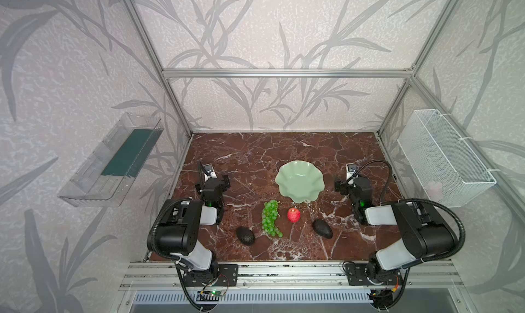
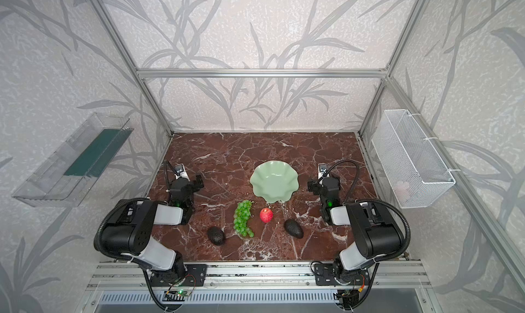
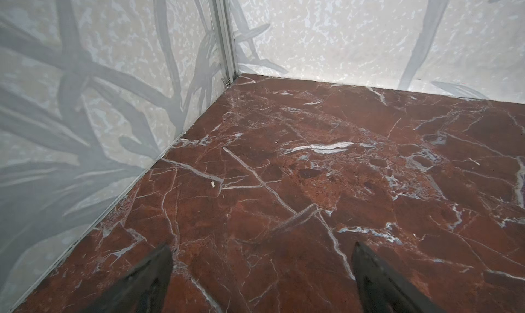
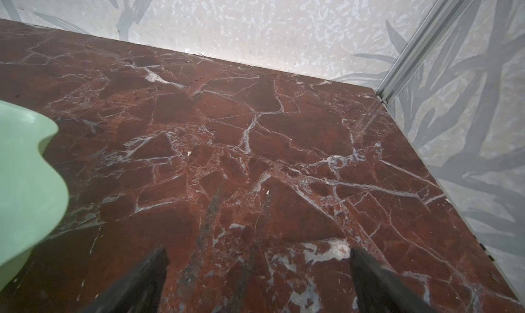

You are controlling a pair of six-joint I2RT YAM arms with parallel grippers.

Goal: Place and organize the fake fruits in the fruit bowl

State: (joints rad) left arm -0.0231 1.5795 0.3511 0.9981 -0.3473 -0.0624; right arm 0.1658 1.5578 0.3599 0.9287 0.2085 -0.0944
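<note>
Both top views only: clear plastic tray [image 1: 85, 180] on the wall at 9 o'clock, white wire basket [image 1: 446, 155] on the wall at 3 o'clock, plus all four fruits. Wrist views: mostly red marble tabletop [image 3: 312, 183], walls and black fingertips; a wavy edge of the fruit bowl [image 4: 25, 169] shows in the right wrist view alone.

Containers: tray holds a flat dark green pad [image 1: 127, 152]. Basket holds a pale lump [image 1: 434, 188], too blurred to name. Pale green bowl sits slightly right of table centre, every fruit outside it on the marble.

Green grapes [image 1: 270, 219] at 7 o'clock of the bowl, near. Right-side avocado [image 1: 322, 228] at 5 o'clock. Left-side avocado [image 1: 245, 235] at 7 o'clock, past the grapes and just beside the bunch's near end. Red apple [image 1: 293, 215] at 6 o'clock, between grapes and right-side avocado.

Left gripper [image 3: 262, 246]: jaws spread wide, gripping nothing, over bare marble at 9 o'clock of the bowl, well apart. Right gripper [image 4: 258, 250]: same, spread wide, at 3 o'clock, near the rim.
</note>
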